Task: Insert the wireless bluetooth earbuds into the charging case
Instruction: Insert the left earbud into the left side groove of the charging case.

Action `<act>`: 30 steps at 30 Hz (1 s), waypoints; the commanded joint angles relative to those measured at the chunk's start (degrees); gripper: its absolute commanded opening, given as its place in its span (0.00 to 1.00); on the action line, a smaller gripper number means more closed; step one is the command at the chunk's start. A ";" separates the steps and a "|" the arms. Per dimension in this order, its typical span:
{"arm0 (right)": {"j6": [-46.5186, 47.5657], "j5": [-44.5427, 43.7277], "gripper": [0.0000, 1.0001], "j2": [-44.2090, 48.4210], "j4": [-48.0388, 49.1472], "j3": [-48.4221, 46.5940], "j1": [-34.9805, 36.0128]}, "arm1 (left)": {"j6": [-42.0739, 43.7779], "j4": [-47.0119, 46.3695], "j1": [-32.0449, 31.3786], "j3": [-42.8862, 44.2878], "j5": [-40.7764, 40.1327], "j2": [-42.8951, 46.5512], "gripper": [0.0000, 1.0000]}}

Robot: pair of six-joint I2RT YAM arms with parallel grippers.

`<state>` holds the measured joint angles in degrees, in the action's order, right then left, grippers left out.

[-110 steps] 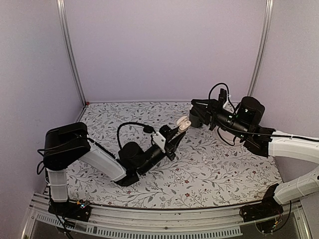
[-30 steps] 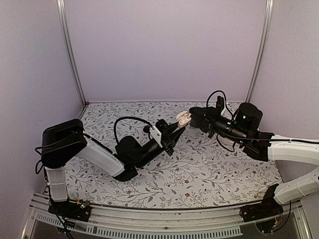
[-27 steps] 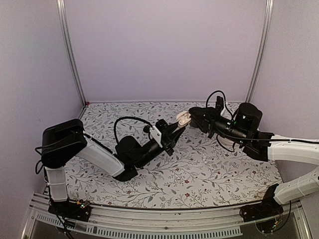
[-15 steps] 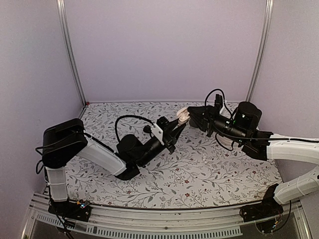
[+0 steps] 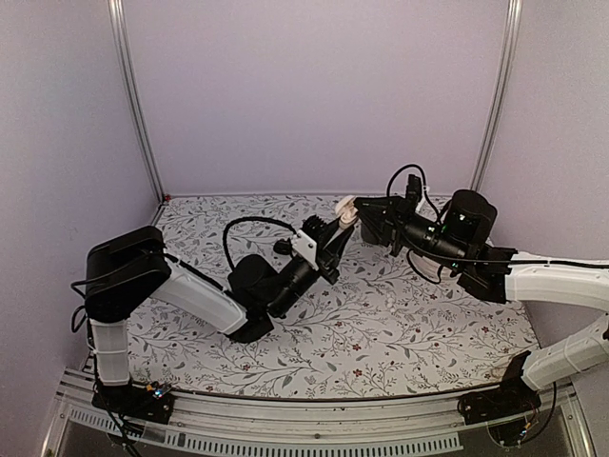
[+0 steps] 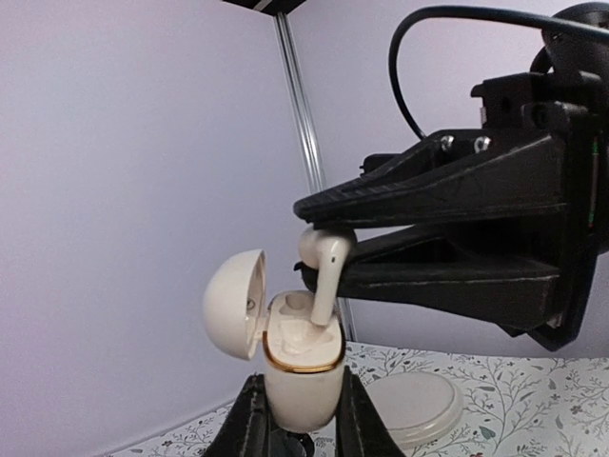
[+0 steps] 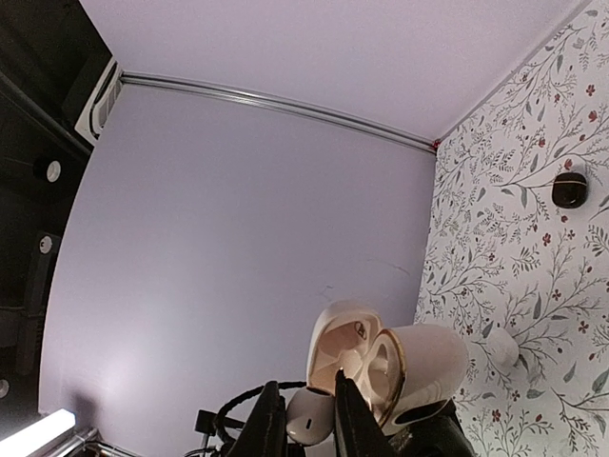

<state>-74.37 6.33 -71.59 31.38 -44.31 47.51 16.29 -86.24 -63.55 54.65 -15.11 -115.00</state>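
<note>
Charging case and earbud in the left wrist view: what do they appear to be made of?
Charging case: likely hard plastic, cream, with a smooth satin sheen; soft highlights on its rounded lid. A thin gold-coloured band rings the mouth, perhaps metallic trim or paint. Earbud: apparently the same cream plastic, slightly glossy on its stem.

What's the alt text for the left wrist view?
The left gripper holds an open cream charging case upright, lid swung to the left, while the right gripper pinches an earbud just above it, stem pointing down at the opening. Behind, a pale round disc lies on the floral table against lilac walls.
</note>
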 commanded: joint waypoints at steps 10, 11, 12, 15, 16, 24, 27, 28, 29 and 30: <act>0.10 0.83 0.17 -1.62 0.75 -1.68 0.72 | 0.28 -1.75 -0.82 2.08 -2.53 -1.10 0.00; 0.10 0.92 0.17 -1.80 0.79 -1.83 0.69 | 0.47 -1.74 -0.90 2.04 -2.47 -1.10 0.00; 0.10 0.93 0.17 -2.06 0.86 -1.90 0.71 | 0.71 -1.74 -1.02 2.04 -2.46 -1.11 0.00; 0.10 1.12 0.17 -2.55 1.18 -1.94 0.68 | 1.20 -1.75 -1.39 1.91 -2.18 -1.10 0.00; 0.03 1.22 0.17 -2.73 1.22 -2.03 0.77 | 1.27 -1.74 -1.51 1.87 -2.12 -1.03 0.00; -0.40 1.59 0.17 -4.04 1.79 -2.18 1.16 | 1.36 -1.28 -1.74 2.26 -2.11 -1.29 0.00; -0.55 1.66 0.17 -4.17 2.10 -2.37 1.21 | 1.26 -1.15 -1.75 2.38 -2.32 -1.44 0.00; -0.55 1.55 0.17 -4.05 2.06 -2.38 1.24 | 1.15 -1.13 -1.74 2.40 -2.41 -1.53 0.00; -0.52 1.53 0.17 -4.00 2.10 -2.37 1.19 | 1.04 -1.08 -1.75 2.39 -2.60 -1.54 0.00; -0.52 1.63 0.17 -3.99 2.07 -2.42 1.20 | 0.92 -0.96 -1.75 2.39 -2.63 -1.54 0.00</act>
<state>-74.63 6.72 -74.81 33.08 -45.47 47.90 16.93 -85.82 -64.45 55.37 -18.52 -115.55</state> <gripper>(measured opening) 0.169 0.201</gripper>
